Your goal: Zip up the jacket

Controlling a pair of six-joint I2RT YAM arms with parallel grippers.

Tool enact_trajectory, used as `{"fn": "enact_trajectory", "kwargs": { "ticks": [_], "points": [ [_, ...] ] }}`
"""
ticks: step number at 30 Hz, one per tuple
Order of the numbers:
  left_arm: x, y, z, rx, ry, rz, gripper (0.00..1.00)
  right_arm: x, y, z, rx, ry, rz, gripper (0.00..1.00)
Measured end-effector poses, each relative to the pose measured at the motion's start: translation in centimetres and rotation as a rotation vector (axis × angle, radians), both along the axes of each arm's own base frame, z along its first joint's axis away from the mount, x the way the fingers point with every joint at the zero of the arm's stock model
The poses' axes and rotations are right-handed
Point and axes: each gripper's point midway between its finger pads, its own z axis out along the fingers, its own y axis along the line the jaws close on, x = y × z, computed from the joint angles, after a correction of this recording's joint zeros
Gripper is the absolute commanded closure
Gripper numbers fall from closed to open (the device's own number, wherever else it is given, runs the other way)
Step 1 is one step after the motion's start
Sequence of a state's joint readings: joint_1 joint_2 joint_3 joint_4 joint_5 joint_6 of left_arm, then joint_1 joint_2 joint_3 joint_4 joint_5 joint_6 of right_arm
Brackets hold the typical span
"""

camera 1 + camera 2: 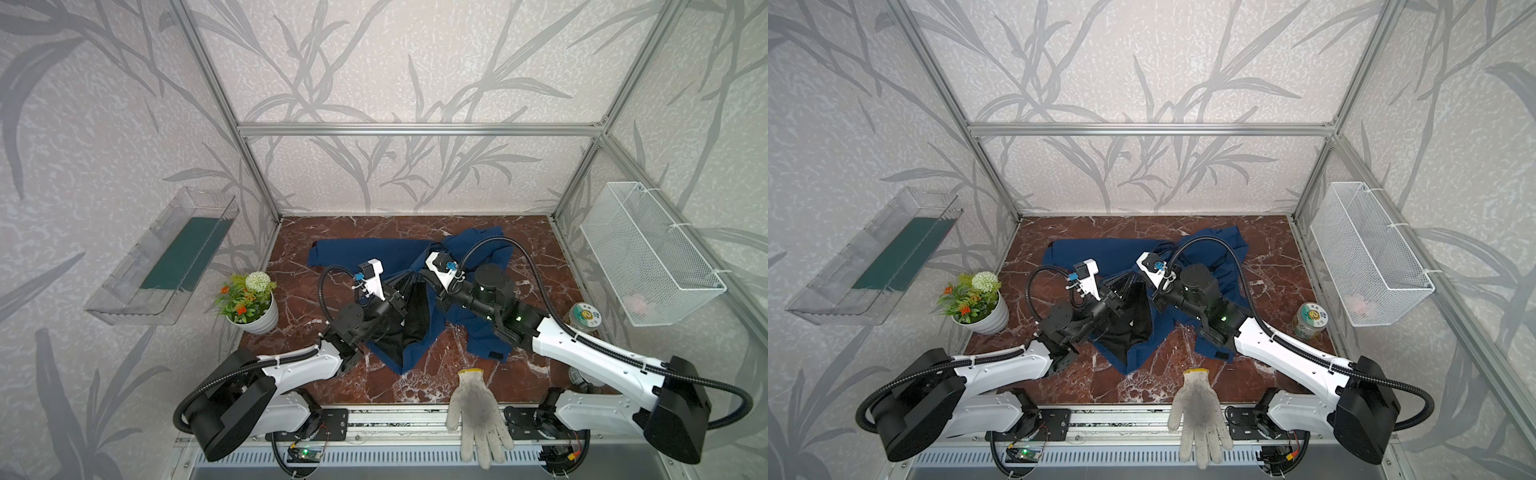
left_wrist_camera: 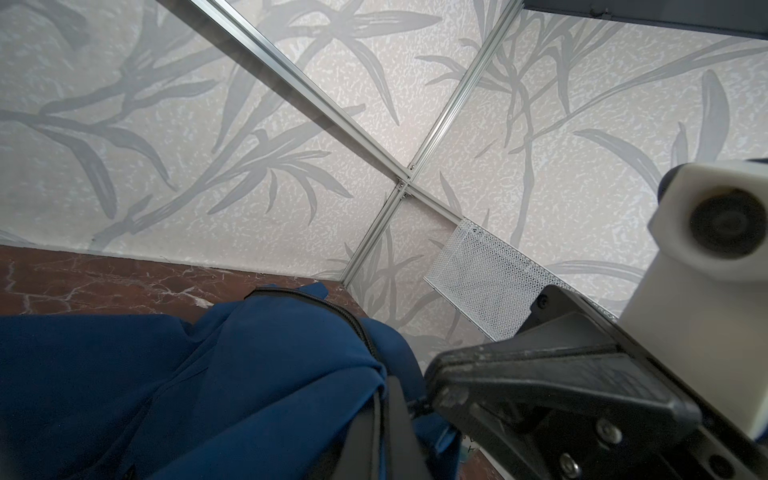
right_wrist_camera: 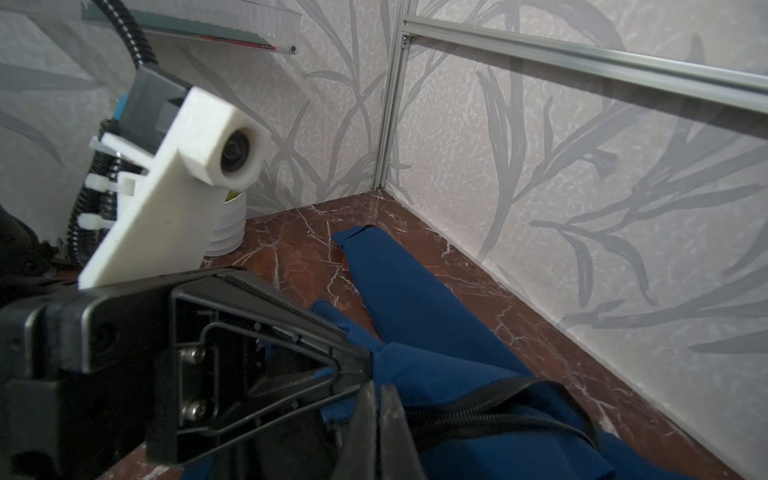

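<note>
- A clear plastic shelf (image 1: 124, 291) with a dark green mat is fixed on the left wall, above the marble table (image 1: 299, 374).
- A white pot with artificial flowers (image 1: 249, 301) stands on the left side of the table, apart from the jacket.
- The left gripper (image 3: 357, 372) reaches into the middle of the scene. Its jaws are pressed together and they pinch a front edge of the jacket, which rises from the table there.
- The jacket (image 1: 361, 253) lies spread in the middle of the table, between the two arms. One sleeve is stretched flat toward the far left and the body is crumpled under the right arm. The front is open: the black lining (image 1: 415, 320) shows between the grippers, and the black zipper (image 3: 478, 409) runs loose along the raised edge.
- The right gripper (image 2: 436, 392) meets the left one tip to tip, just beside it. Its jaws are also closed, on the jacket fabric near the zipper; the exact place of the grip is hidden.
- A white knit glove (image 1: 478, 415) lies at the near edge of the table, with the fingers over the metal rail, not touching the jacket.
- A small jar (image 1: 584, 318) stands near the right edge of the table, behind the right arm.
- A white wire basket (image 1: 648, 249) hangs on the right wall.
</note>
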State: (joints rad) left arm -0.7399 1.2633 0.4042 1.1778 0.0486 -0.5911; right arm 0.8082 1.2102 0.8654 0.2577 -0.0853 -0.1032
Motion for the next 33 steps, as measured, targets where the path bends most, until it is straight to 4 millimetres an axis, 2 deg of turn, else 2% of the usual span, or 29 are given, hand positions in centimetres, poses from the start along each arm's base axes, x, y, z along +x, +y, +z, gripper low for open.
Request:
{"fn": "enact_trajectory", "kwargs": {
  "ticks": [5, 9, 21, 26, 29, 33],
  "points": [
    [-0.1, 0.0, 0.1, 0.010, -0.008, 0.002, 1.00, 0.4, -0.5, -0.1, 0.109, 0.137, -0.018, 1.00],
    [-0.2, 0.1, 0.2, 0.013, -0.008, 0.002, 1.00, 0.4, -0.6, -0.1, 0.151, 0.179, -0.027, 1.00],
    [-1.2, 0.8, 0.8, 0.042, 0.012, -0.002, 1.00, 1.4, -1.1, 1.0, 0.129, 0.067, -0.062, 1.00],
    [-2.1, 1.6, 0.9, 0.090, 0.026, 0.004, 1.00, 2.5, -1.5, 1.2, 0.109, 0.012, -0.100, 1.00],
    [-2.6, 2.4, 0.7, 0.156, 0.042, 0.021, 1.00, 3.8, -2.2, 0.7, 0.091, 0.004, -0.135, 1.00],
    [-2.8, 3.9, 2.0, 0.244, 0.057, 0.069, 1.00, 6.2, -3.5, 1.1, 0.086, -0.010, -0.191, 1.00]
  ]
}}
